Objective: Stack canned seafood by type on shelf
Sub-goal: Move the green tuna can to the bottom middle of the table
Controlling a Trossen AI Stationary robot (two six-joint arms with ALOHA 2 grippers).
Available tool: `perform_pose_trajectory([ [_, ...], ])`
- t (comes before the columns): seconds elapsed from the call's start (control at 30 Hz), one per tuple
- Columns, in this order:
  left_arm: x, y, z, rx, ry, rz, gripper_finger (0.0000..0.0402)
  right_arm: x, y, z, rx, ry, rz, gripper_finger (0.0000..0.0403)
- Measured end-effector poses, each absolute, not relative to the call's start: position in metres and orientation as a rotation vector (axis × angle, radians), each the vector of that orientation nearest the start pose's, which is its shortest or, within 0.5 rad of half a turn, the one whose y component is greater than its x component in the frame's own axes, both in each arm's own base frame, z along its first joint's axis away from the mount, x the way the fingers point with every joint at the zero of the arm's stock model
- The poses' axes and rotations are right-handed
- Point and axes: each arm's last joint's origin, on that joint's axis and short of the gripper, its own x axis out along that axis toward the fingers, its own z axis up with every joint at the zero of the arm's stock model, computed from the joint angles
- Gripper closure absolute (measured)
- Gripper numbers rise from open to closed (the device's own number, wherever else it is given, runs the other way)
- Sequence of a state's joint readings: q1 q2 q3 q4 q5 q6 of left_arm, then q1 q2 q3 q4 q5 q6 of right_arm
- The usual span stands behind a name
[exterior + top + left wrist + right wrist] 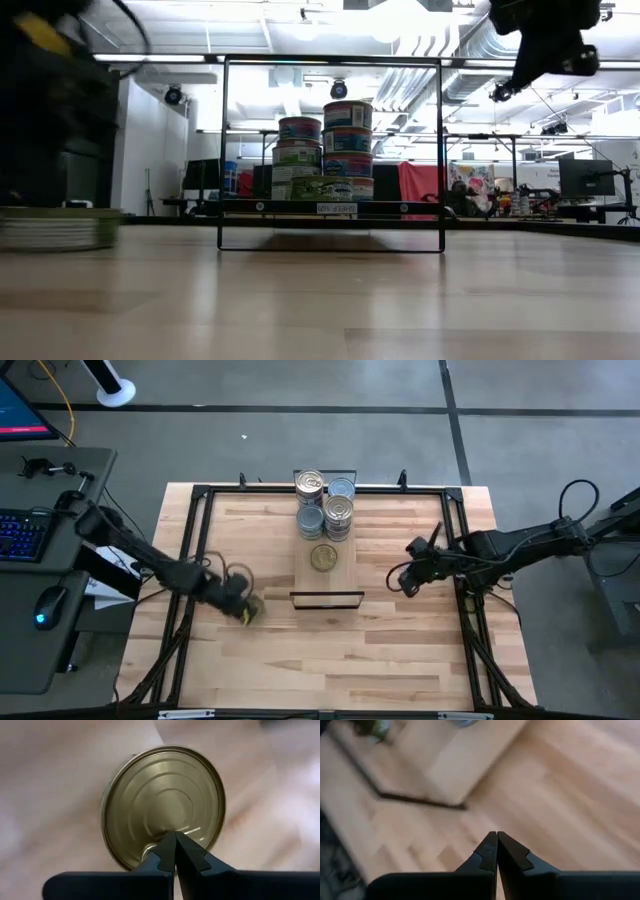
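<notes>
A: How do the jaws of the left gripper (pixel 174 839) stand?

B: They are pressed together, with no gap. The tips touch the gold lid of one tin (pixel 164 805) that lies flat on the bench (pixel 330 650), to the left of the shelf (pixel 326 582). They press on the lid; they do not hold the tin from the sides.

A: And the right gripper (pixel 496 840)?

B: Its jaws are also fully together and hold nothing. It hangs in the air above the bench, to the right of the shelf and well apart from it.

A: Where are the other tins?

B: On the shelf. At its far end there are stacks (pixel 325 507), some with gold tops and some with silver-blue tops. One single gold tin (pixel 323 557) lies nearer, at the middle of the plank. In the low view the stacks (pixel 326 158) stand between the thin black wire frames.

A: What about the surface and the room?

B: The bench is light butcher-block wood with a black frame around it. At the left stands a desk with a keyboard (pixel 22 533) and a mouse (pixel 42 616). Behind is a workshop with bright ceiling lamps.

A: Can you read any writing?

B: No. The tin labels and a small tag on the shelf edge are too small to read.
</notes>
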State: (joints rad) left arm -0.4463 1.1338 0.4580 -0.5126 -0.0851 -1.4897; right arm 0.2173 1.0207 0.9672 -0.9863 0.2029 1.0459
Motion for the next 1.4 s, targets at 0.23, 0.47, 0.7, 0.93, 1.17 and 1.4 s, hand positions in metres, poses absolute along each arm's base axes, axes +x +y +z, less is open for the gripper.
perform_pose_trajectory([
  [0.23,0.147,-0.130,0.146,-0.964,1.023,0.301,0.0402,0.226,0.068,0.267,0.647,1.039,-0.129,0.0403],
  [0.47,0.157,-0.175,0.140,-0.785,0.990,0.190,0.0402,0.250,0.135,0.230,0.664,1.111,0.025,0.0403],
  [0.7,0.182,-0.213,0.121,-0.430,0.905,0.036,0.0402,0.241,0.190,0.216,0.900,0.980,-0.134,0.0403],
  [0.93,0.222,-0.237,0.109,-0.167,0.666,-0.107,0.0402,0.252,0.225,0.192,1.018,0.856,-0.116,0.0403],
  [1.17,0.252,-0.247,0.138,0.148,0.621,-0.181,0.0401,0.299,0.237,0.179,0.907,0.826,-0.070,0.0403],
  [1.4,0.216,-0.240,0.156,0.143,0.671,-0.017,0.0401,0.354,0.245,0.170,0.591,0.876,-0.023,0.0403],
])
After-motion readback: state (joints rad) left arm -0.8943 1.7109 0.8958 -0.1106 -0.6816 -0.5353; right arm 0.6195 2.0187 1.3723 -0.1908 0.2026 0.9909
